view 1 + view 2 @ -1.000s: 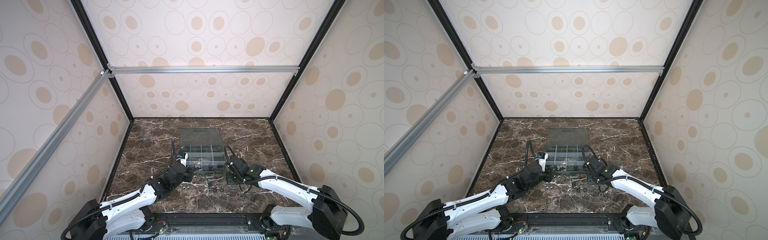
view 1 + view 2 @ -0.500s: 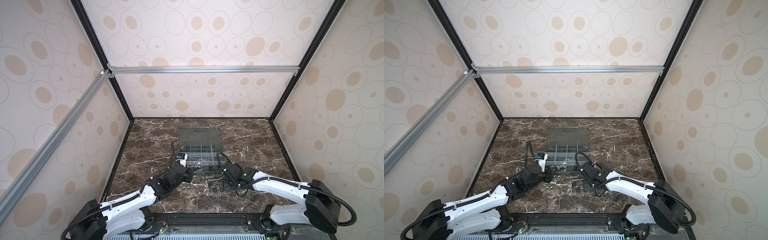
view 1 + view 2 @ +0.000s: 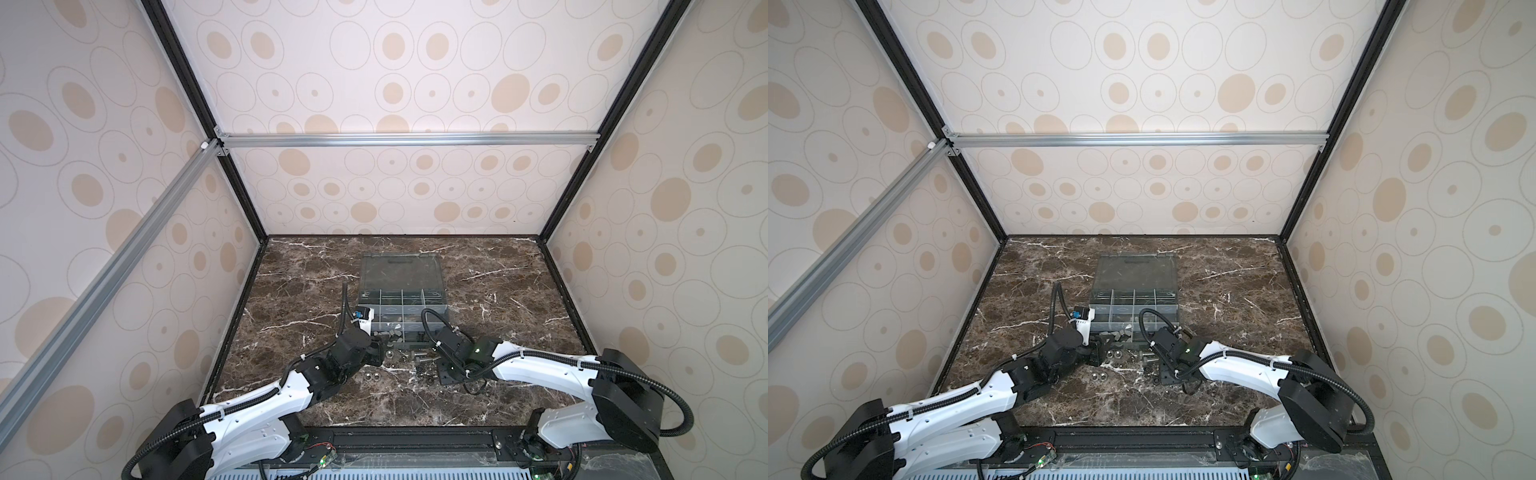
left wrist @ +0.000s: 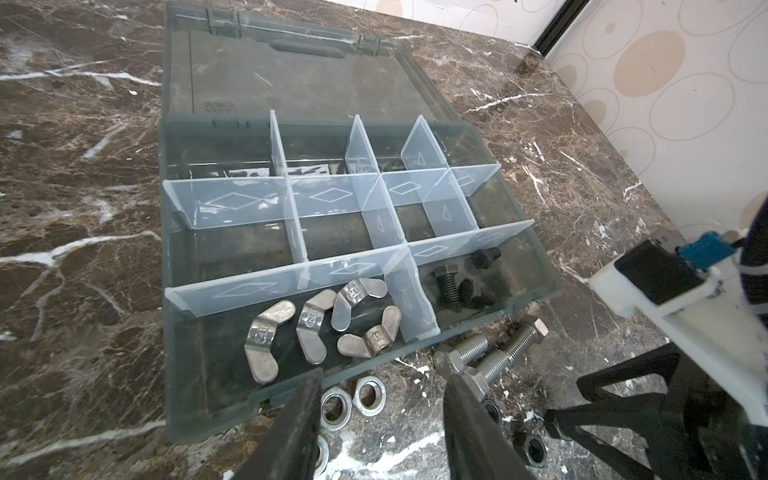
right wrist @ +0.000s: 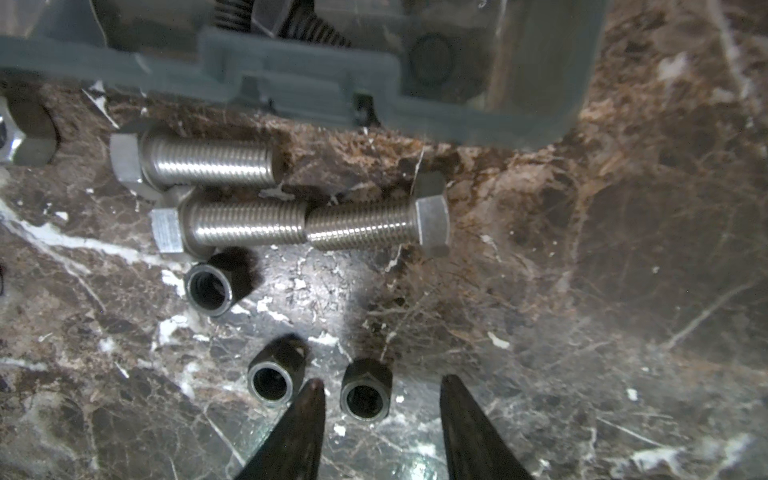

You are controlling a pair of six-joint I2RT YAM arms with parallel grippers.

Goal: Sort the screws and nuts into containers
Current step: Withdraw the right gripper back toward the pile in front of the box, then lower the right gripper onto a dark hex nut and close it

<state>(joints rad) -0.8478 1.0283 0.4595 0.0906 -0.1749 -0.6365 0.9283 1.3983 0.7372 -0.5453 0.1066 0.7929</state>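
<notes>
The containers are the compartments of a dark grey organizer box (image 3: 402,308) (image 3: 1133,309) (image 4: 232,253) at mid-table. One near compartment holds silver wing nuts (image 4: 324,324), its neighbour black screws (image 4: 446,283). Silver screws (image 5: 245,226) (image 4: 509,353) lie on the marble just in front of the box. My left gripper (image 4: 384,378) (image 3: 379,349) hangs open above silver hex nuts (image 4: 370,390). My right gripper (image 5: 382,382) (image 3: 438,370) is open and low, with one black nut (image 5: 365,395) lying between its fingers; two more black nuts (image 5: 272,376) lie beside it.
The box's clear lid (image 3: 401,270) lies flat open behind the compartments. The right arm's wrist (image 4: 665,291) sits close beside my left gripper. Patterned walls enclose the marble table (image 3: 498,291) on three sides.
The right gripper has moved away from the box's front edge, leftward and toward the table's near side, down over the black nuts. The left arm has hardly moved.
</notes>
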